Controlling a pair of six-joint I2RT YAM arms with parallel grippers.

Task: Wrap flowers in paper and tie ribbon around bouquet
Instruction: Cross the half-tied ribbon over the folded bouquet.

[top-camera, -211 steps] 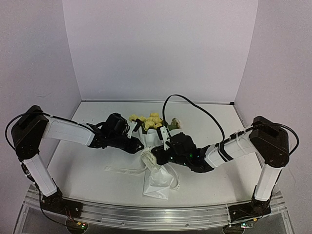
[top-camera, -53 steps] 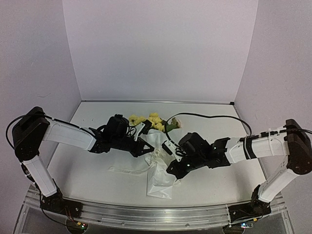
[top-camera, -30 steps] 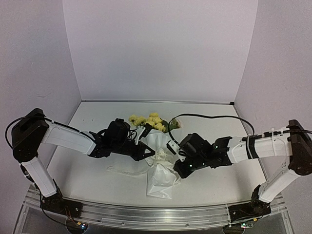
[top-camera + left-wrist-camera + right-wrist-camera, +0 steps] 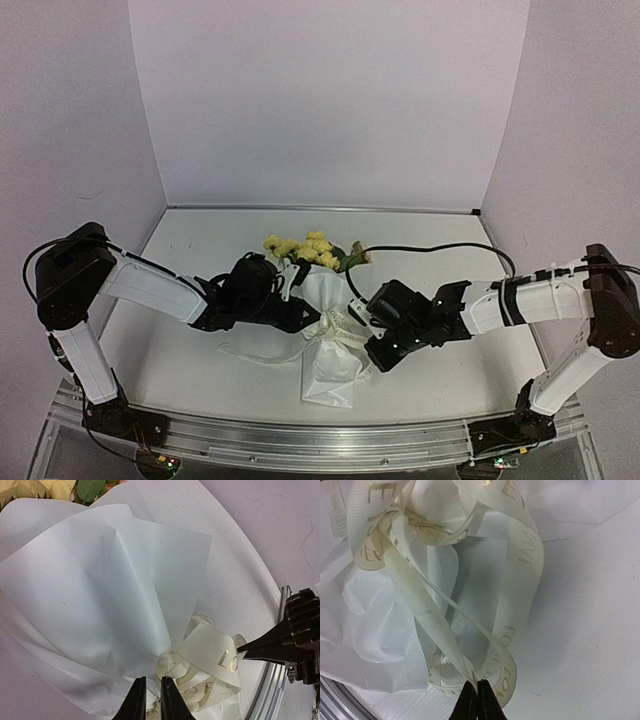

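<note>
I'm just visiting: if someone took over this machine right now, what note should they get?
Left gripper: jaws slightly apart by the ribbon knot, grip unclear.
Right gripper: shut on a ribbon loop.
Flowers lie wrapped in paper between both grippers.
Done: wrapping, ribbon knotted round the waist.
To do: probably pull the ribbon tight, then let go.

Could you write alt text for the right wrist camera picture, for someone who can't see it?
The right gripper, its black tips shut, pinches a cream ribbon with gold lettering. The ribbon loops up to a knot around crumpled white paper, with a white table beneath.
</note>
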